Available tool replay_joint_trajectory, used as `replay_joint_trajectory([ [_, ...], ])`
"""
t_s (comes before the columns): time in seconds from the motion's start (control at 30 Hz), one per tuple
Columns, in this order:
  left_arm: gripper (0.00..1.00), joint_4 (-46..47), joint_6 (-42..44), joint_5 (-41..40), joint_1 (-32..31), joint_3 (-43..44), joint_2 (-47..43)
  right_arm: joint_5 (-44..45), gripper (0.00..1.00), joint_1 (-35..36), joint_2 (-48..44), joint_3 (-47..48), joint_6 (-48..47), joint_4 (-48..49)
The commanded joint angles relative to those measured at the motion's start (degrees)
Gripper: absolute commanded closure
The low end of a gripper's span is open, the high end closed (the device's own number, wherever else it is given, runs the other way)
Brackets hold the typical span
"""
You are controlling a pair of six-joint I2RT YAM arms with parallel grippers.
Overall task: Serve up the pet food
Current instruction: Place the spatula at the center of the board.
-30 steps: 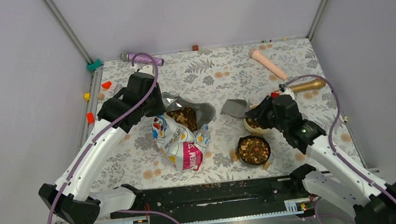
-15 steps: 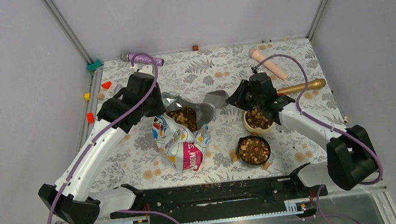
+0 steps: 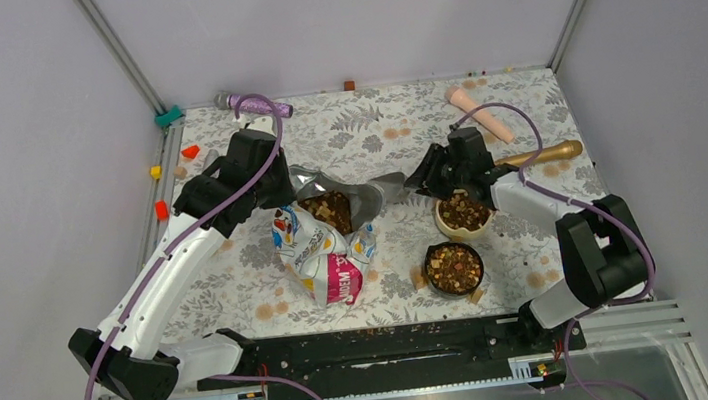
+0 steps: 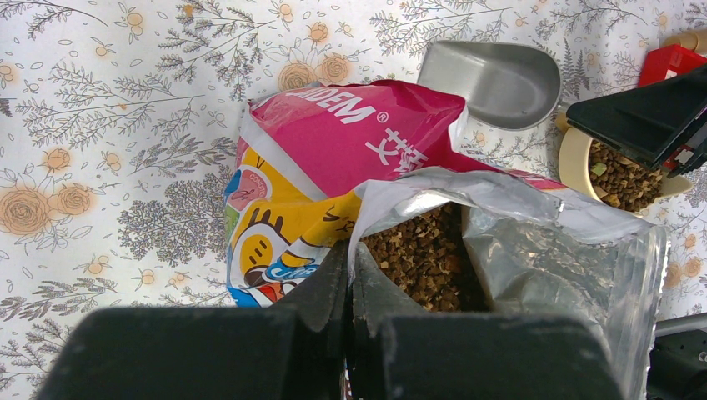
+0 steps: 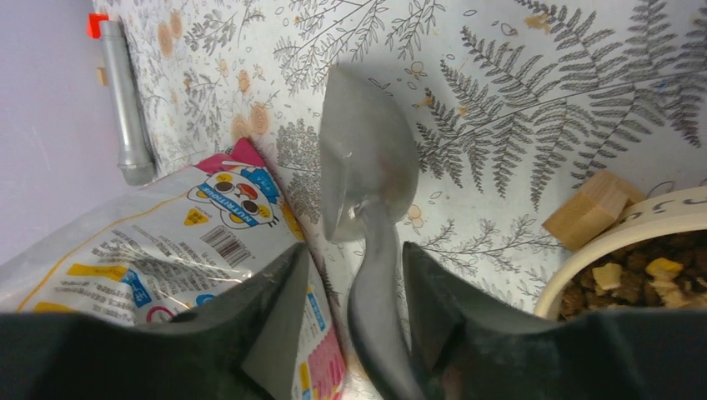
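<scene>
Two bowls w/ pet food (image 3: 464, 213) in them sit on the right half of the floral table (image 3: 362, 129): a cream bowl (image 3: 445, 222) and, nearer the arm bases, a black bowl (image 3: 454, 267), close together but apart. More kibble shows in the open mouth of the bag (image 3: 321, 254), which lies mid-table w/ its pink and yellow print up.

Left gripper (image 4: 350, 267) is pinched tight on the bag's foil rim, right at the edge of the opening. Right gripper (image 5: 354, 254) sits over the cream bowl's far-left side w/ the metal scoop (image 5: 367, 167) handle between its fingers, but the jaws are parted and there's a visible gap on one side, so it's not clamped. Scoop head looks empty and points at the bag mouth, just beside it.

Clutter-wise: a small wooden block (image 5: 594, 208) just beside the cream bowl's rim, and a silver tube (image 5: 125, 108) w/ a red block near its end past the bag. Top view also has a pink cone (image 3: 479, 113) and a gold handle thing (image 3: 541, 152) far right, a purple thing (image 3: 253, 103) at the back, little coloured blocks (image 3: 188, 151) along the left edge, and stray kibble on the black rail (image 3: 385, 330).
</scene>
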Motion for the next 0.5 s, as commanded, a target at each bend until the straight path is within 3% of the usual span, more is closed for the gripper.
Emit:
replay_joint_trajectory([
  [0.0, 1.0, -0.6, 0.7, -0.6, 0.2, 1.1, -0.3, -1.2, 0.37, -1.4, -1.0, 2.1, -1.1, 1.4],
  [0.1, 1.0, -0.9, 0.7, -1.1, 0.2, 1.4, -0.1, 1.0, 0.2, -1.6, -3.0, 3.1, -3.3, -1.4],
  [0.3, 1.0, -0.9, 0.6, -1.9, 0.2, 1.3, 0.1, 11.2, 0.02, -1.6, -10.6, 5.6, -9.0, -14.1],
  [0.47, 1.0, -0.9, 0.4, -2.5, 0.2, 1.3, 0.2, 17.6, 0.01, -1.6, -20.6, 6.2, -14.0, -23.7],
])
